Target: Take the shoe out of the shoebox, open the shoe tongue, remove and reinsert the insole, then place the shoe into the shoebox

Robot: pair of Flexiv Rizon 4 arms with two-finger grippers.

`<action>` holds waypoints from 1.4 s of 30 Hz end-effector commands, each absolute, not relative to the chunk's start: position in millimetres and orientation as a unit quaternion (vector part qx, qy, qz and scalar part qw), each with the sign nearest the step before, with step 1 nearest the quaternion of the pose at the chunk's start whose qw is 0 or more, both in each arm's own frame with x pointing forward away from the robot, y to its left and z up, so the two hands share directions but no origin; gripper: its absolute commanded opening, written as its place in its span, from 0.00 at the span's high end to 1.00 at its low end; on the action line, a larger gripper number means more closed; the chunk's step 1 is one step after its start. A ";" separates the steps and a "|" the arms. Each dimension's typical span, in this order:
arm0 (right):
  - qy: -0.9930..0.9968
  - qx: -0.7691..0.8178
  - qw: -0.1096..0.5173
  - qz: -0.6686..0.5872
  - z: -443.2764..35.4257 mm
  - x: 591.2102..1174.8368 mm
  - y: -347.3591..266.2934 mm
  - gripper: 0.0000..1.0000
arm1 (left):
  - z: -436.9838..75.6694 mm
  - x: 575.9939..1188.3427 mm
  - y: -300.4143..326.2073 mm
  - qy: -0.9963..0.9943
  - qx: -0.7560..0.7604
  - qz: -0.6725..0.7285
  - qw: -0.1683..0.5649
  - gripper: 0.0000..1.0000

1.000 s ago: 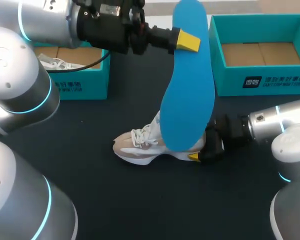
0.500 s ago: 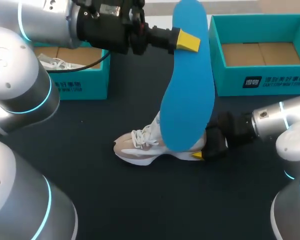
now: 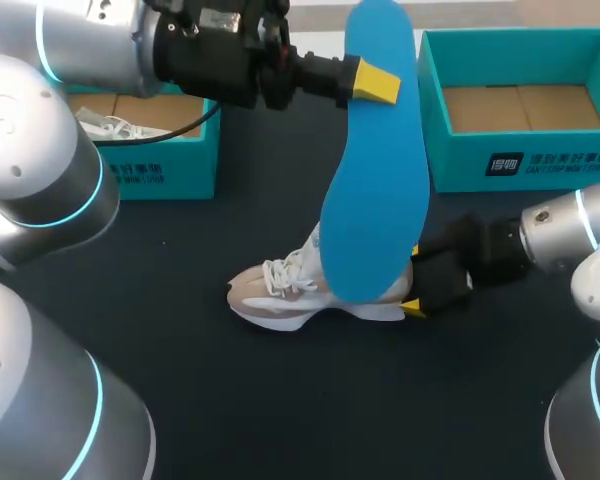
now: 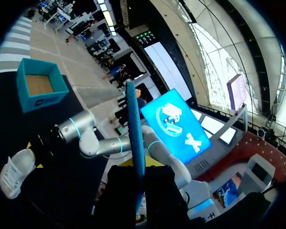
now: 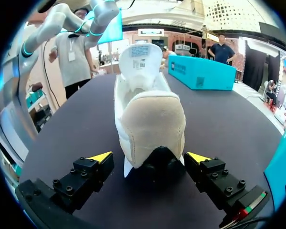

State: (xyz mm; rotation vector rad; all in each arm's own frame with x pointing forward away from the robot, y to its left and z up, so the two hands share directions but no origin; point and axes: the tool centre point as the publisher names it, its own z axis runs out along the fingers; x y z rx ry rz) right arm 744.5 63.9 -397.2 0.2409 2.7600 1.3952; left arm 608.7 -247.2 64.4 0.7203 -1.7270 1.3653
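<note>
My left gripper (image 3: 375,82) is high over the table's far middle, shut on the upper end of a blue insole (image 3: 372,180) that is held well above the shoe. In the left wrist view the blue insole (image 4: 135,124) rises edge-on from between that gripper's (image 4: 139,168) fingers. A beige and white shoe (image 3: 300,292) stands on the dark table, toe to the left. At its heel, my right gripper (image 3: 416,282) is open. The right wrist view shows the shoe's heel (image 5: 151,125) just ahead of the gripper (image 5: 151,157), with neither yellow tip touching it.
A teal shoebox (image 3: 170,160) at the back left holds another white shoe (image 3: 115,128). A second teal shoebox (image 3: 540,165) at the back right shows only its cardboard bottom; in the right wrist view this shoebox (image 5: 202,74) shows only as a teal edge at the right.
My right gripper has drawn back to the right, away from the shoe's heel, staying open. The left arm and the insole have not moved.
</note>
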 end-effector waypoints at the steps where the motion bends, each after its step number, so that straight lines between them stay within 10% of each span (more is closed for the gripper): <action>1: 0.911 0.082 0.009 0.405 -373.5 739.9 53.0 0.00 | 63.4 608.1 -248.0 -0.682 0.285 0.540 0.401 1.00; 42: 0.987 0.092 -0.011 0.129 -335.9 741.5 78.3 0.00 | 63.4 608.1 -248.0 -0.682 0.285 0.540 0.401 1.00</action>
